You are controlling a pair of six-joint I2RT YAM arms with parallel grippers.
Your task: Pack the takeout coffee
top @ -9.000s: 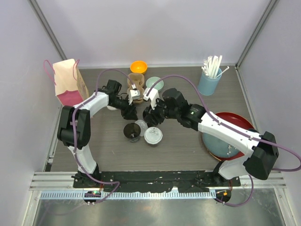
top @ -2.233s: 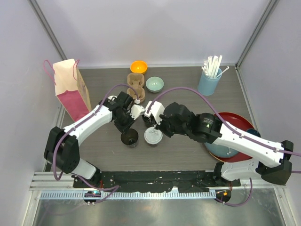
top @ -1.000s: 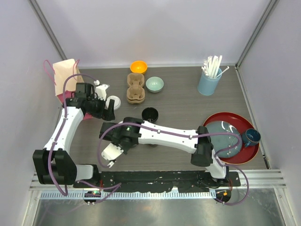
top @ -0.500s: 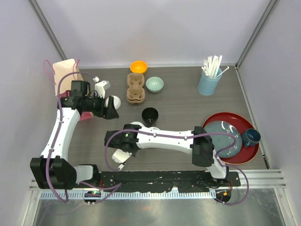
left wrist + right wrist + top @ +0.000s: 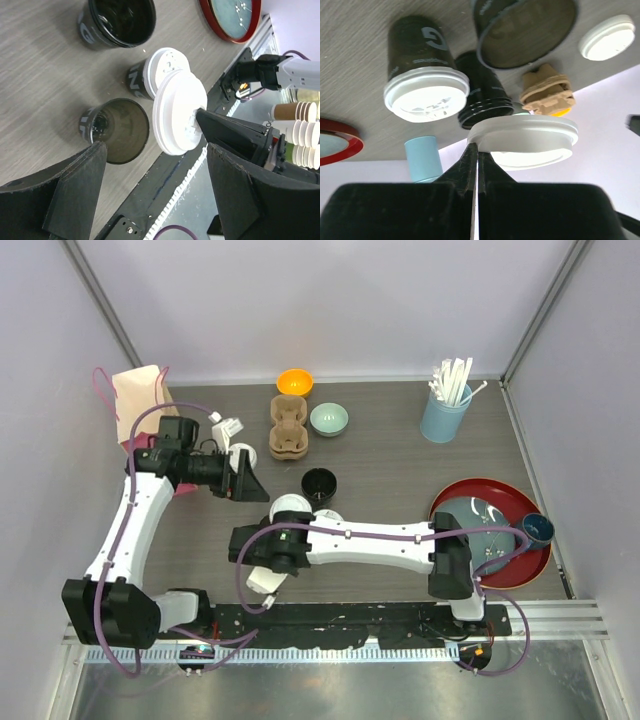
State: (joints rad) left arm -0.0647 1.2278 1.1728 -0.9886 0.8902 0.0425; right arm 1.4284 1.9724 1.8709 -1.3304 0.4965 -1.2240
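In the overhead view, centre-left: the right gripper (image 5: 286,526) reaches across from the lower right, jaws pinched on the near rim of a white lid (image 5: 290,507). A lidded cup (image 5: 326,518) sits just right of it, half under the arm, with an open cup (image 5: 319,483) just above. The left gripper (image 5: 243,477) is at left centre, jaws spread wide and holding nothing, with a loose lid (image 5: 240,454) just beside it. Paper bag (image 5: 138,405) upper left, tight against the left arm. Cardboard carrier (image 5: 288,427), orange bowl (image 5: 294,382) and green bowl (image 5: 329,419) top centre. Blue tumbler of straws (image 5: 445,412) upper right. Red tray (image 5: 533,563) at right, with a dark mug (image 5: 537,528) on it. The grey wood-grain table (image 5: 400,455) is bare between the cups and the tumbler. Pale walls close in on three sides, and a metal rail runs along the bottom.

Left wrist view: dark fingers (image 5: 75,190) in the lower corners, well apart. The white lid is mid-frame, overlapping the lidded cup. A second open cup (image 5: 117,131) sits just left of the lid.

Right wrist view: the fingertips meet on the lid rim at centre. Cups crowd the top, the carrier is to the right.
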